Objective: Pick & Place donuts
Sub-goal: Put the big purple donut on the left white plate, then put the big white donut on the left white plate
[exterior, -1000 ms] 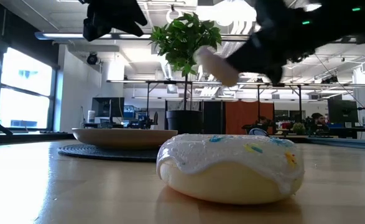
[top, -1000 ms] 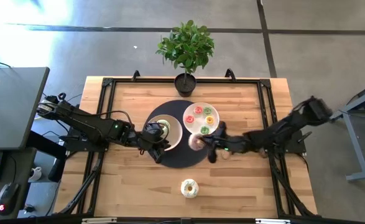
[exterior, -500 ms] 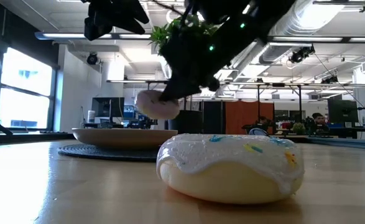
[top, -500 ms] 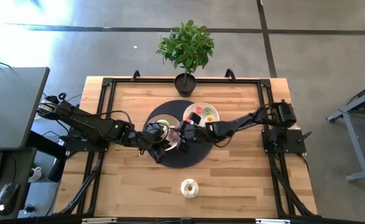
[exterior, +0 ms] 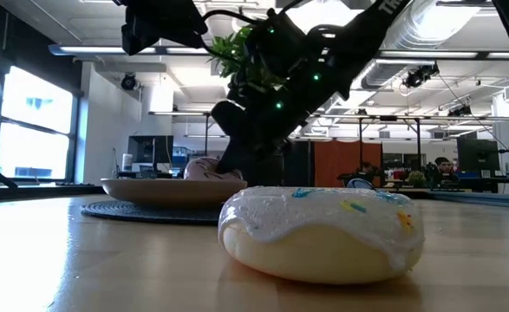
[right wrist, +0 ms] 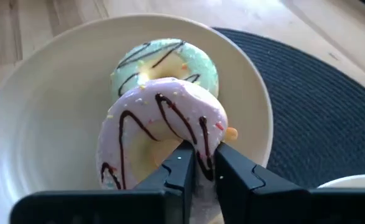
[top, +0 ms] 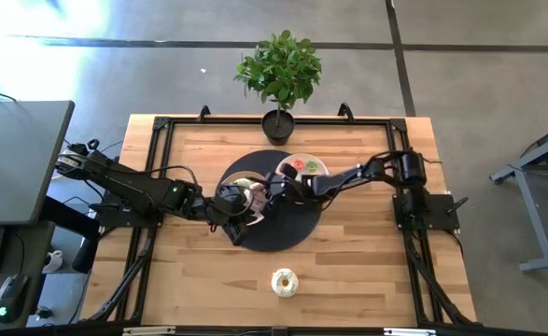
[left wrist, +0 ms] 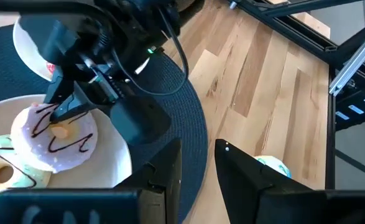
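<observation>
A pink/white-iced donut with dark drizzle [right wrist: 163, 124] lies on the white plate [right wrist: 39, 124] on the dark round mat [top: 283, 233], beside and partly on a green-iced donut [right wrist: 166, 62]. My right gripper [right wrist: 206, 167] is shut on the pink donut; it also shows in the left wrist view [left wrist: 70, 109]. My left gripper [left wrist: 198, 168] hovers open and empty at the plate's near left side [top: 233, 213]. A cream-iced donut [top: 284, 282] lies on the wood near the front edge. Tiny donuts [top: 308, 167] lie on a smaller white plate [top: 323, 169]. My right gripper pinches one side of the pink donut's ring [right wrist: 204, 146] between its two fingers, one finger [left wrist: 63, 113] at the hole and one outside the rim. The fingers come slanting down from the table's right. The donut sits tilted, its far part on the plate and against the green donut.
A potted plant [top: 279, 73] stands at the far edge behind the mat. Black frame rails [top: 157, 168] run along the table's sides. Bare wood lies on both sides of the cream donut [exterior: 323, 230] at the front.
My right gripper has gone toward the table's left with the pink donut, from the mat's right edge to over the larger plate, and down. The donut, lifted clear before, now lies on that plate beside the green donut.
</observation>
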Robot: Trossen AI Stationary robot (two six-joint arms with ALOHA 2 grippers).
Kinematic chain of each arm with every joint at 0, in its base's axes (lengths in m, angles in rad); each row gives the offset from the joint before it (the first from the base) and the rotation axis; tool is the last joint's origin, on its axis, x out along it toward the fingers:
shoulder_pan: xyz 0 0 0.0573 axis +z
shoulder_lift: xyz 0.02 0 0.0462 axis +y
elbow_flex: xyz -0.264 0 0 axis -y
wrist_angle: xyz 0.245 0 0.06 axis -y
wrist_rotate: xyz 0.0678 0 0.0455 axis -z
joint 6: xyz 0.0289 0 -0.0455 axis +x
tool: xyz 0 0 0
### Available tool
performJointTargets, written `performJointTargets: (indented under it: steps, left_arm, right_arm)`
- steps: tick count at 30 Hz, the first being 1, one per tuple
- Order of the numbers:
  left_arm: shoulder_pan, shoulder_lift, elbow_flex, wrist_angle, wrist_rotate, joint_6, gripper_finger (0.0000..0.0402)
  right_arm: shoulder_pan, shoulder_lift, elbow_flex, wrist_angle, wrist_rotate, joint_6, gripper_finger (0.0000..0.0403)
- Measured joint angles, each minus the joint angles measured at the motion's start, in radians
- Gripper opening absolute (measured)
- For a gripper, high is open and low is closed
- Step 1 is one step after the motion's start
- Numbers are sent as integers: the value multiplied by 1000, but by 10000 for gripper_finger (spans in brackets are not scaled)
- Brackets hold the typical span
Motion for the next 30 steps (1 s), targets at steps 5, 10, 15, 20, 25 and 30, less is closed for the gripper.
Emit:
performJointTargets:
  steps: [5,10,15,20,25,30]
  left_arm:
    - [0,0,0,-1,6,1,97]
    - [0,0,0,-2,7,2,97]
    - [0,0,0,-7,7,3,97]
    - [0,0,0,-8,7,3,97]
    - [0,0,0,-7,8,3,97]
    - [1,0,-1,3,-19,2,97]
  right_arm:
    - [-12,0,0,29,-61,-57,83]
    - [-11,0,0,28,-99,-63,117]
    - [-11,-5,0,20,-113,-68,150]
    - [-11,-63,0,5,-112,-83,177]
    - [-10,-133,0,-78,-181,-86,188]
    - [21,-228,0,-232,-245,-49,187]
